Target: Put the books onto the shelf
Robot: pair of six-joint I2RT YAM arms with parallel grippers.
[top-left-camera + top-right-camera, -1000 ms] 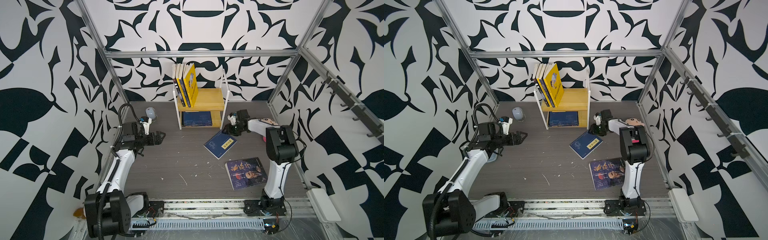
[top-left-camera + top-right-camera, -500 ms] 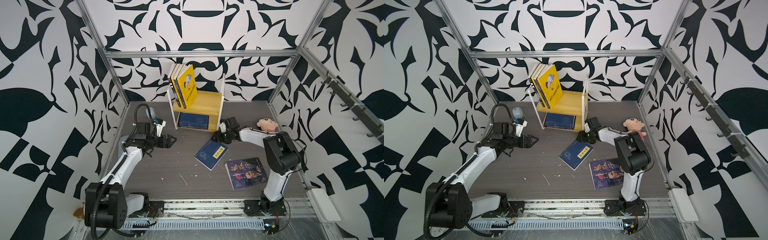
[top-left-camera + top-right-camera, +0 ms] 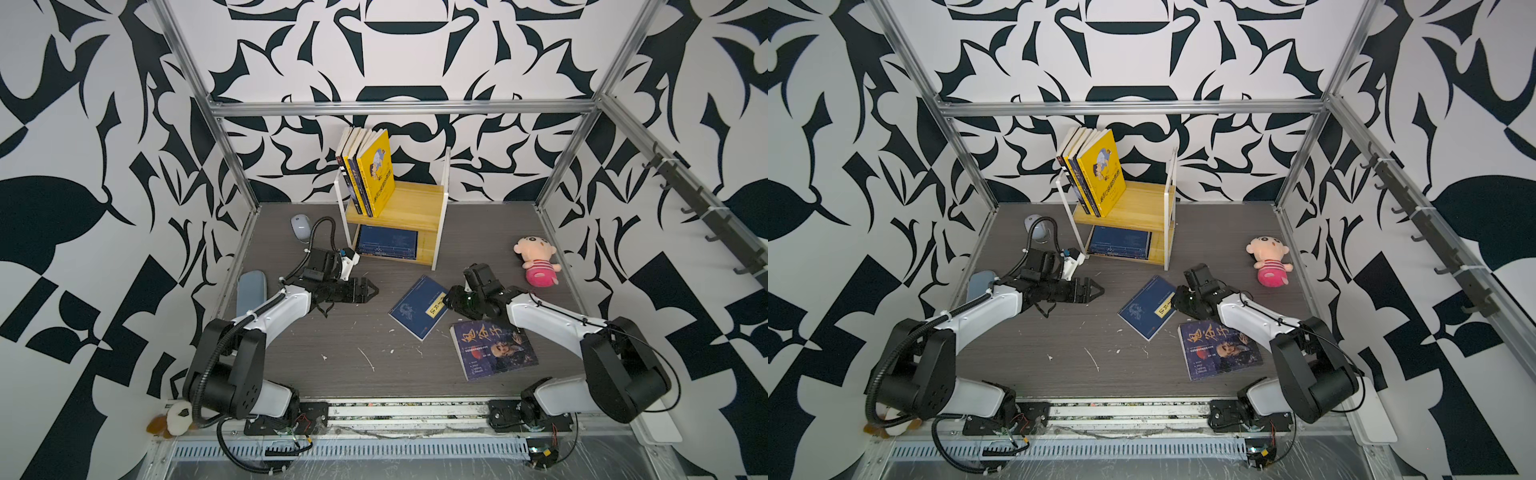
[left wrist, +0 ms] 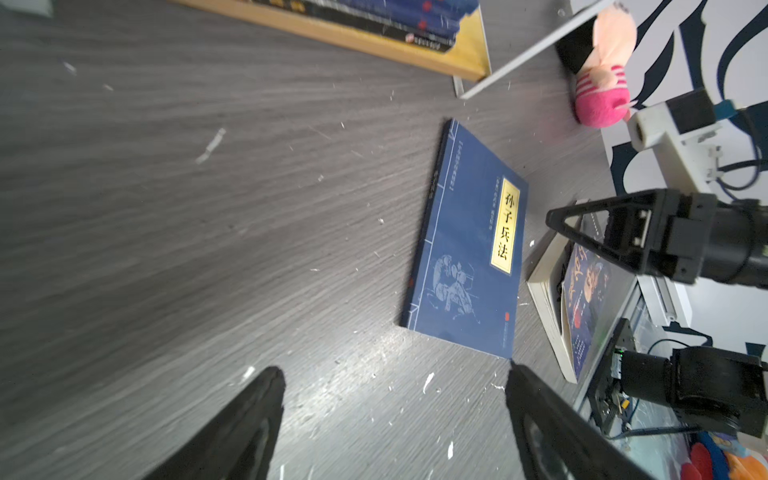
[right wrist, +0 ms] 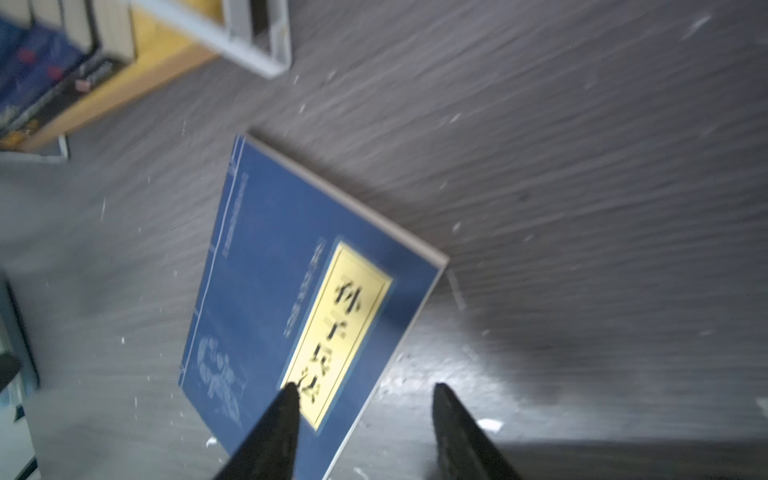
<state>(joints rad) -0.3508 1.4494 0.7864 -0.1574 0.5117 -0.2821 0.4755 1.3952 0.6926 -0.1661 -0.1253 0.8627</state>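
Navy book (image 3: 417, 307): flat on worktop (image 3: 332, 357), yellow title label, in front of shelf (image 3: 415, 203).
Portrait book (image 3: 494, 351): flat, near it; 2 bks on worktop.
Shelf: leaning upright row (image 3: 368, 178) up top, flat stack (image 3: 386, 243) below; counts unclear.
L gripper (image 3: 372, 289): low, level, aimed at navy book, jaws wide apart, empty.
R gripper (image 5: 365, 388): at label corner, jaws apart, straddling bk's edge.

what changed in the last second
The left gripper swung from the left edge toward the middle, nearer the navy blue book with the yellow title label. The right gripper came forward from beside the wooden shelf to that book's edge; the book slid toward the front left and the shelf turned slightly. The dark portrait book and white mouse stayed put.
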